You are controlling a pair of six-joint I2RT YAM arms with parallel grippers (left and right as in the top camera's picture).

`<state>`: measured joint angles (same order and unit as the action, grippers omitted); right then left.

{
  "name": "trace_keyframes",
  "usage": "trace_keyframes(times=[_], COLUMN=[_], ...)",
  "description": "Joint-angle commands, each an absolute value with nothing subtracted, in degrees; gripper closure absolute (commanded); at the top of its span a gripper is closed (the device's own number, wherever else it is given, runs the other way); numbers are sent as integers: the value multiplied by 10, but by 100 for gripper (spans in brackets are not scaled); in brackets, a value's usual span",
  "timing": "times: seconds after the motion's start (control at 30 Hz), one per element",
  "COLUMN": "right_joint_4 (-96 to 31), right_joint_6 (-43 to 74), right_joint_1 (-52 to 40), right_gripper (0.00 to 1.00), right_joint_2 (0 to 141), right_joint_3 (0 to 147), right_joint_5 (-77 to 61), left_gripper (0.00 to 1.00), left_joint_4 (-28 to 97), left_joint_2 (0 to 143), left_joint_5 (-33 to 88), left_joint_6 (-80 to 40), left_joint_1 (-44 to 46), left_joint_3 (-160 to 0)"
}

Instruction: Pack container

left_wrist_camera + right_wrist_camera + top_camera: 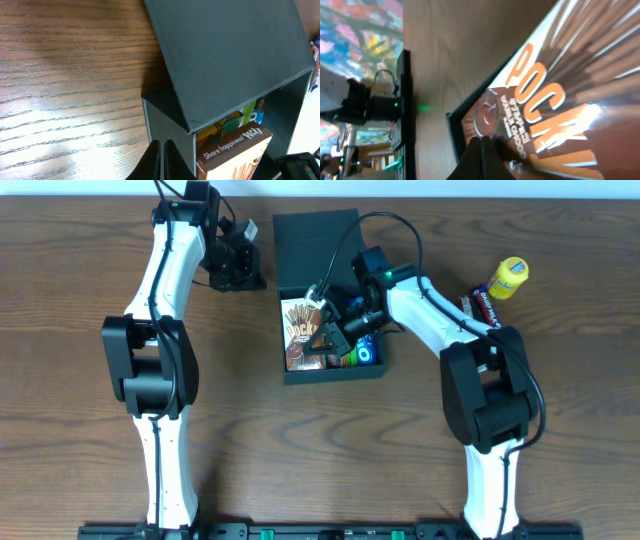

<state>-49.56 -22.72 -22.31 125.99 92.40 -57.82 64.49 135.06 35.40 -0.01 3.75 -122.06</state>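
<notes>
While the container (pixel 335 372) sits in the middle of the table with its lid (pixel 225 50) thrown back toward the far side, the right gripper (pixel 481 157) is seen low over the Pocky box (pixel 299 330) inside, its fingers pressed together with nothing pinched between them. A dented carton is risked if those closed tips are driven down harder. The left gripper (pixel 161 159) is likewise clamped on nothing and is parked near the container's left wall, so the container is not braced. It could be slid or twisted by a sideways shove from the right. Whether the Pocky box lies flat cannot be told, and the lid may be fouled if it is left proud. A yellow-capped bottle (pixel 508 277) and a snack packet (pixel 478 305) are seen outside at the right and could be missed.
</notes>
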Motion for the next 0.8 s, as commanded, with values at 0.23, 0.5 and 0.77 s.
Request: trace_keyframes(times=[0.23, 0.5, 0.77], right_joint_4=[-459, -458, -398], right_joint_6=[-168, -163, -160], right_joint_1=[-225, -201, -196], right_gripper=[99, 99, 99], right_joint_2=[1258, 1247, 1264], right_joint_3=[913, 994, 1004], right_joint_5=[-513, -596, -579], left_gripper=[94, 94, 94], left_joint_4=[647, 647, 647], left_joint_2=[1352, 1352, 1352], left_joint_5=[356, 356, 356], left_joint_6=[0, 0, 0], left_joint_1=[34, 34, 34], left_joint_3=[-1223, -1223, -1223])
